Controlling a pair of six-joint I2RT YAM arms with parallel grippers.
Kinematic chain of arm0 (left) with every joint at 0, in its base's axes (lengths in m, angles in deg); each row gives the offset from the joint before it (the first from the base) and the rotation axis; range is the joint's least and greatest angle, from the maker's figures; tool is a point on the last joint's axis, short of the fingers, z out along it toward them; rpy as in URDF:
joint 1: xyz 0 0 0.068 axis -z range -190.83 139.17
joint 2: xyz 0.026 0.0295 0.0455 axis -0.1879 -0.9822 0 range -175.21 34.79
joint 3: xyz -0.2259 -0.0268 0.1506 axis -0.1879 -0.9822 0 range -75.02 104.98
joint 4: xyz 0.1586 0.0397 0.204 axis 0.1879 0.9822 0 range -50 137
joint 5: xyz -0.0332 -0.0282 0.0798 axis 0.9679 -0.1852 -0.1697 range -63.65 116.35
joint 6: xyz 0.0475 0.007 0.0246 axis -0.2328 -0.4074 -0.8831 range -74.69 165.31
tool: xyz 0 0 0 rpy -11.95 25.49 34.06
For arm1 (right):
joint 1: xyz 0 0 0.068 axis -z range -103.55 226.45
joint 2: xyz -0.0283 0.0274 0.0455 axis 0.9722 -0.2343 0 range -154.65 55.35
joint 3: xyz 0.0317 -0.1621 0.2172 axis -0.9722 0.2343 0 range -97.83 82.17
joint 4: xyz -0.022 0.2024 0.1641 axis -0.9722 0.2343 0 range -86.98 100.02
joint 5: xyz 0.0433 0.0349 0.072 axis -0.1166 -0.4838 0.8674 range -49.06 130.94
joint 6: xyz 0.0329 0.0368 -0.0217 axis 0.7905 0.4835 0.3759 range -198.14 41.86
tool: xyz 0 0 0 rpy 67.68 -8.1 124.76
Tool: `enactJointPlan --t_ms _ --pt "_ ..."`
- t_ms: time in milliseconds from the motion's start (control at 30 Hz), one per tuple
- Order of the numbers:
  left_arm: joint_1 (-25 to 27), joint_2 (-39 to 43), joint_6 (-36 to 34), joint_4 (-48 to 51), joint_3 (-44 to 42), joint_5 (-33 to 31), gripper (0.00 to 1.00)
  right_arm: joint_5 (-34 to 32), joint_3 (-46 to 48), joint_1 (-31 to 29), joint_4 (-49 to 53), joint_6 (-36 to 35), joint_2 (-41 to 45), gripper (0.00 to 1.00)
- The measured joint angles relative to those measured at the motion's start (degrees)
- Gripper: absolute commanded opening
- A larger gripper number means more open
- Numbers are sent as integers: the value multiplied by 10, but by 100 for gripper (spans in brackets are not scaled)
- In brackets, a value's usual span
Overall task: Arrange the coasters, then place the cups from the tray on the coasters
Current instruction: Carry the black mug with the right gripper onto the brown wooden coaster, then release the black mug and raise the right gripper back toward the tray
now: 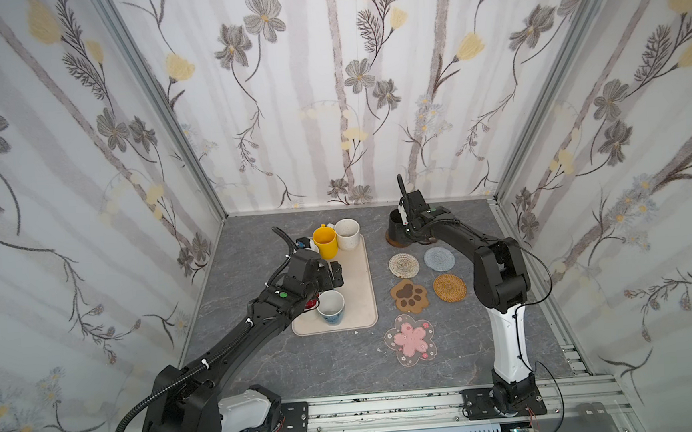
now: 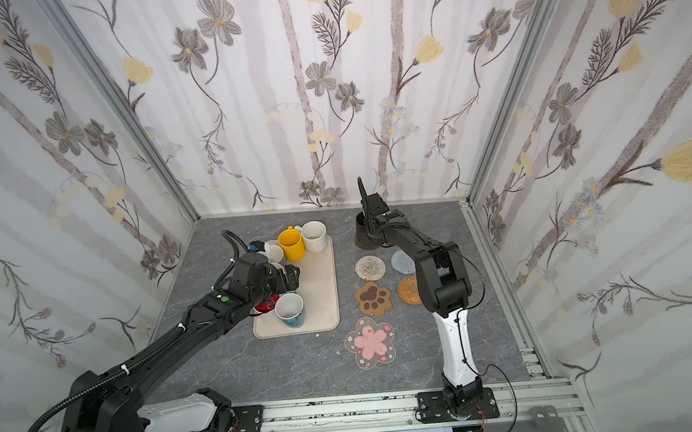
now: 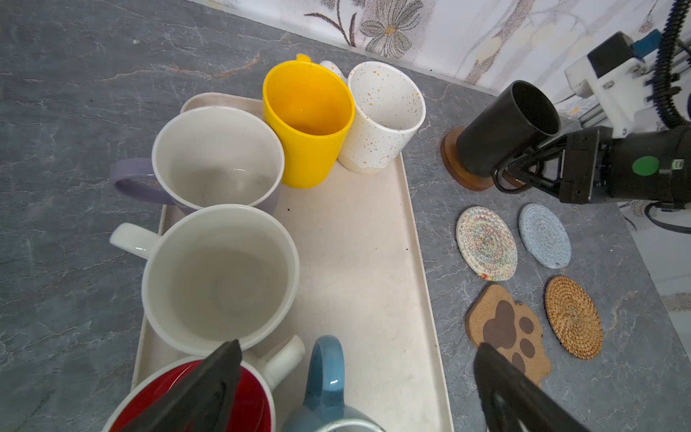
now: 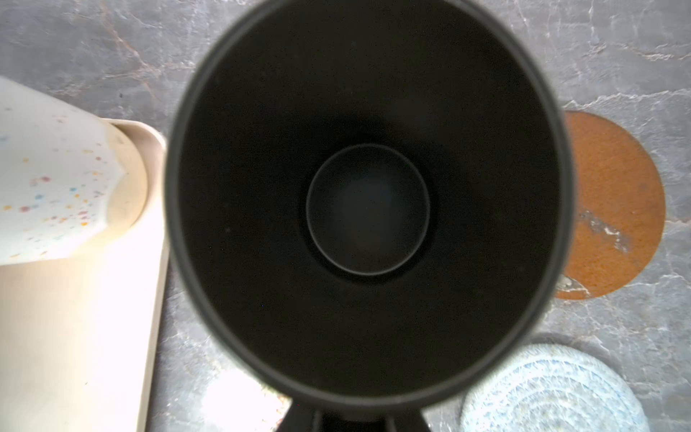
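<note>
- Though the black cup (image 3: 501, 131) fills my right wrist view and hides the fingers there, the left wrist view shows my right end effector (image 3: 503, 174) drawn narrow on the cup's handle.
- That cup stands on a brown wooden disc (image 3: 454, 164) at the far side of the table (image 1: 325, 364), right of the tray (image 3: 359, 262). Only the disc's rim shows, so I cannot tell whether the base sits flat.
- A second wooden disc (image 4: 613, 202) lies just beside it, partly behind the cup in the right wrist view and mostly under my right arm in both top views.
- My left end effector (image 3: 358, 344) hangs wide open over the near part of the tray, holding nothing. Only its two dark tips enter the left wrist view.
- One tip covers part of the red-inside cup (image 3: 258, 396), and the frame edge cuts off the light blue cup (image 3: 325, 374).
- Further along the tray stand the off-white cup (image 3: 220, 276), the lilac cup (image 3: 217, 168), the yellow cup (image 3: 306, 123) and the speckled cup (image 3: 381, 116). In both top views my left arm largely hides the off-white and lilac ones.
- Right of the tray lie the pale woven coaster (image 3: 486, 243), the paw coaster (image 3: 501, 325) and the pink-flower coaster (image 1: 410, 337).
- In a top view my right arm covers part of the grey coaster (image 2: 401, 261) and the rattan coaster (image 2: 408, 290).
</note>
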Motion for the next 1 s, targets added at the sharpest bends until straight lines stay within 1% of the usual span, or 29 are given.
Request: enactJointPlan --t_ms 200,233,467,600,667,700,767,800,967,1000 --pt "0 4 -2 0 -4 0 100 0 -10 11 -1 0 -12 0" --pt "0 5 -2 -1 -4 0 100 0 -10 12 0 0 -14 5" --pt "0 9 -2 0 -4 -1 100 3 3 9 -14 0 -16 24" --pt "-1 20 -2 0 -7 -1 100 12 13 7 -27 0 -14 42" --pt "-1 28 -2 0 -10 -1 98 14 14 6 -29 0 -13 52" --pt "-1 33 -1 1 -12 -1 97 14 14 6 -30 0 -13 59" --pt "-1 42 0 4 -16 -1 89 14 16 4 -30 0 -8 71" --pt "-1 46 0 6 -17 -1 85 14 16 4 -30 0 -6 74" --pt "-14 65 8 21 -33 5 53 14 16 2 -31 0 17 82" --pt "-16 69 12 24 -38 7 48 14 17 2 -32 0 22 83"
